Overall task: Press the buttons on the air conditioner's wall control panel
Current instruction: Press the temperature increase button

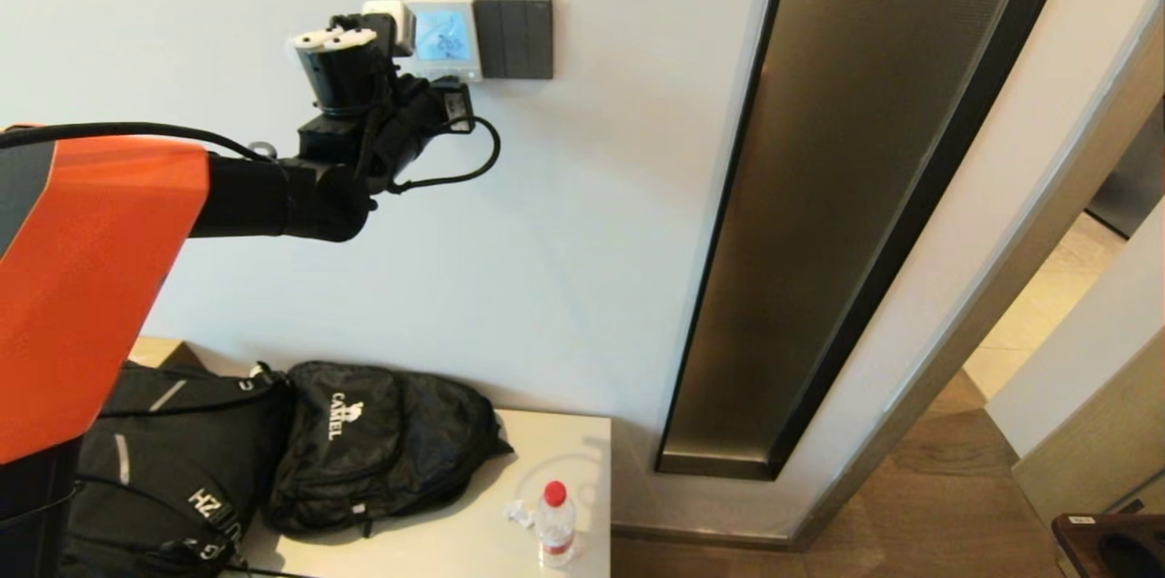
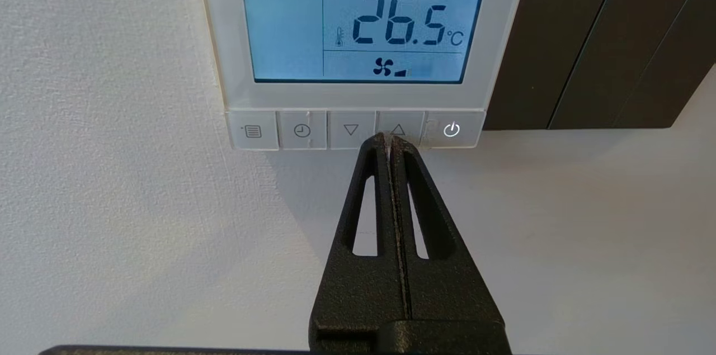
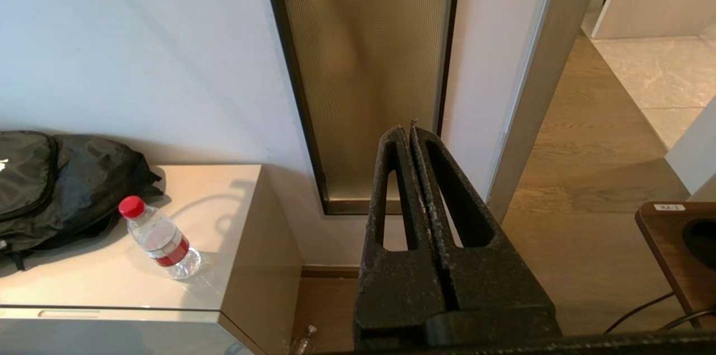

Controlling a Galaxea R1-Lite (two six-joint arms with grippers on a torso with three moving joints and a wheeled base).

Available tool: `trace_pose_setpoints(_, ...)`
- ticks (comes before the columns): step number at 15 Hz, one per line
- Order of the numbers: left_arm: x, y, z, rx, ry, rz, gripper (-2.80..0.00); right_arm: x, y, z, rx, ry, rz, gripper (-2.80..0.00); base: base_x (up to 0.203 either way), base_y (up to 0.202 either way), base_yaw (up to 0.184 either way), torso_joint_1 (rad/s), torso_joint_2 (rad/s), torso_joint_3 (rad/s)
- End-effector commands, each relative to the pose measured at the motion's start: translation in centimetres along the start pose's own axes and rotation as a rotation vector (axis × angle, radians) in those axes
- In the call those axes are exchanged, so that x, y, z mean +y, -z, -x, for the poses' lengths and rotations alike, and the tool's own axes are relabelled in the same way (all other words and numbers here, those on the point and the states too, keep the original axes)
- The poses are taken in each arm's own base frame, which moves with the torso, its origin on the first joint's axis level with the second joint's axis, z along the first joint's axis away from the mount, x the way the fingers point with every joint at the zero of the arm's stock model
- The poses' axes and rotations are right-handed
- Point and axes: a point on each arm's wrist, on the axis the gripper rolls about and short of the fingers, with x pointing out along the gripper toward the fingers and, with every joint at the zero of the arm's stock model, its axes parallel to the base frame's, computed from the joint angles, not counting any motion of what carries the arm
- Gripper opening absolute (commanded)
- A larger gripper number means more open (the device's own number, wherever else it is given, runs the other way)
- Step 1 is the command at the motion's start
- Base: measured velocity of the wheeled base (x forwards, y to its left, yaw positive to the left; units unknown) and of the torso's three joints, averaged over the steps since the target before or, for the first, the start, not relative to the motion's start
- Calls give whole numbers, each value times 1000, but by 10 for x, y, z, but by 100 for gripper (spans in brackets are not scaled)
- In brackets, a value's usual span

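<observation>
The white wall control panel (image 1: pixel 443 38) hangs on the wall, its light-blue screen (image 2: pixel 363 14) reading 26.5 °C. A row of small white buttons (image 2: pixel 302 131) runs along its lower edge. My left gripper (image 2: pixel 387 137) is shut and empty. Its tip sits at the lower edge of the up-arrow button (image 2: pixel 398 126), beside the down-arrow button (image 2: pixel 351 130). In the head view the left gripper's tip is hidden behind the wrist (image 1: pixel 382 96) just below the panel. My right gripper (image 3: pixel 408 130) is shut, empty and parked low, away from the panel.
A dark grey three-rocker switch plate (image 1: pixel 514 37) adjoins the panel's right side. A tall bronze glass strip (image 1: pixel 846 196) stands to the right. Below, a cabinet top (image 1: pixel 510 542) bears black bags (image 1: pixel 382 451) and a water bottle (image 1: pixel 554 523).
</observation>
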Motion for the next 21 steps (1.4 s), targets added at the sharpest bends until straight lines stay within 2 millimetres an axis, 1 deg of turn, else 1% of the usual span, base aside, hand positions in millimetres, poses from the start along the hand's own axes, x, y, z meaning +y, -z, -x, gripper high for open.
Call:
trace_pose_setpoints(1, 0, 5, -3, 2, -1, 1, -280, 0, 0, 0, 0, -1, 1, -280, 0, 0, 0, 0, 0, 0)
trace_pose_setpoints(6, 2, 5, -3, -5, -5, 4, -280, 0, 0, 0, 0, -1, 0, -280, 0, 0, 0, 0, 0, 0)
trace_pose_setpoints(9, 2, -5, 1, -19, -6, 6, -280, 0, 0, 0, 0, -1, 1, -280, 0, 0, 0, 0, 0, 0)
trace_pose_setpoints(12, 2, -24, 14, -53, -4, 6, -280, 0, 0, 0, 0, -1, 1, -280, 0, 0, 0, 0, 0, 0)
trace_pose_setpoints(14, 3, -34, 29, -60, -4, 4, -280, 0, 0, 0, 0, -1, 1, -280, 0, 0, 0, 0, 0, 0)
trace_pose_setpoints(17, 9, -45, 62, -57, -12, -2, -280, 0, 0, 0, 0, -1, 1, -280, 0, 0, 0, 0, 0, 0)
trace_pose_setpoints(21, 29, -58, 122, -45, -54, -24, -280, 0, 0, 0, 0, -2, 1, -280, 0, 0, 0, 0, 0, 0)
